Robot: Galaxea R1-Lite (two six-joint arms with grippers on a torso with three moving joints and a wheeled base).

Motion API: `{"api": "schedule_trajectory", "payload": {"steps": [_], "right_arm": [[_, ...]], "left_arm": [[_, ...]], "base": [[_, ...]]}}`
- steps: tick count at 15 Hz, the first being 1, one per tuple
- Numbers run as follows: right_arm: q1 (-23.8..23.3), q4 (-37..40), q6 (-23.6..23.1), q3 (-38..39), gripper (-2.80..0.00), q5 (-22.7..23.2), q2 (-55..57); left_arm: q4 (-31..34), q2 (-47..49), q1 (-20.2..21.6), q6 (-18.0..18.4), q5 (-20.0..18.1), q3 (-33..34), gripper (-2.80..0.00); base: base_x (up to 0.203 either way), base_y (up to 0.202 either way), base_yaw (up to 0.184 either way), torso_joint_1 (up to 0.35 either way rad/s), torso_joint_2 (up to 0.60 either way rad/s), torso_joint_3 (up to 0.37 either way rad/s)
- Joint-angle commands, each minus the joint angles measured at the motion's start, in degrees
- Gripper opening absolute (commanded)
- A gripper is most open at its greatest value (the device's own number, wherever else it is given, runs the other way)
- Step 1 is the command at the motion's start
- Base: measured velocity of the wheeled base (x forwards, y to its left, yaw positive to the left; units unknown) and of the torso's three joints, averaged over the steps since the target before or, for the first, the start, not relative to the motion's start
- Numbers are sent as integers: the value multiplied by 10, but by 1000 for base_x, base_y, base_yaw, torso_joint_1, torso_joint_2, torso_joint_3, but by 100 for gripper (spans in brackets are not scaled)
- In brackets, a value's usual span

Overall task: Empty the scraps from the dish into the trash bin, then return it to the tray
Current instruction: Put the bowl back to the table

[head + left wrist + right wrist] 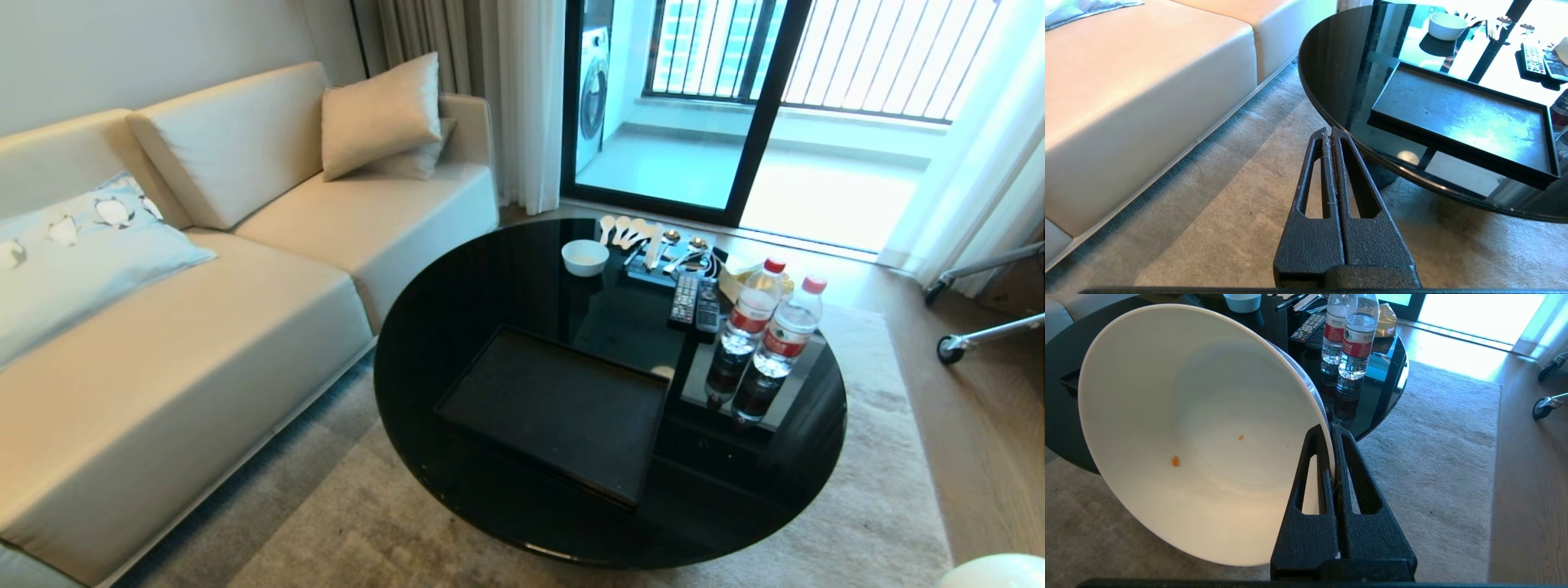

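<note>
- Sofa (204,310): cream, fills the left of the head view, at 9 o'clock from the surface.
- Left end effector (1331,134): fingers pressed together, holding nothing, hanging over the rug (1216,228) just off the surface's rim, between sofa and surface.
- Surface (490,278): round, glossy black.
- Tray (563,408): bare, black, lying near the surface's 6 o'clock edge.
- Small bowl (584,256): white, toward 12 o'clock on the surface, with spoons (624,231) just beyond it.
- Remotes (695,304): two, side by side at about 1 o'clock from the tray.
- Bottles (771,327): two water bottles with red caps, upright and touching, at 3 o'clock from the tray.
- Right end effector (1332,428): clamped on the dish's rim.
- Dish (1200,433): tipped on its side off the surface's edge, above the rug, its inside facing the wrist camera.
- Scraps (1175,460): only two tiny orange bits cling inside the dish.
</note>
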Motion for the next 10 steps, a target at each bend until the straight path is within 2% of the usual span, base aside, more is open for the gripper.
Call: {"api": "schedule_trajectory", "payload": {"steps": [1,3,5,10], "right_arm": [[0,-1,0,0,-280,1,0],[0,1,-25,-5,-280,7,0],[1,8,-40,-50,-280,42,12],[1,17,-104,-174,-280,126,198]], "left_arm": [[-1,0,0,-1,0,0,-280],[0,0,0,-1,0,0,-280],[0,0,0,-1,0,0,-280],[0,0,0,-1,0,0,-280]], "base": [[0,0,0,0,0,0],[0,0,0,0,0,0],[0,0,0,0,0,0],[0,0,0,0,0,0]]}}
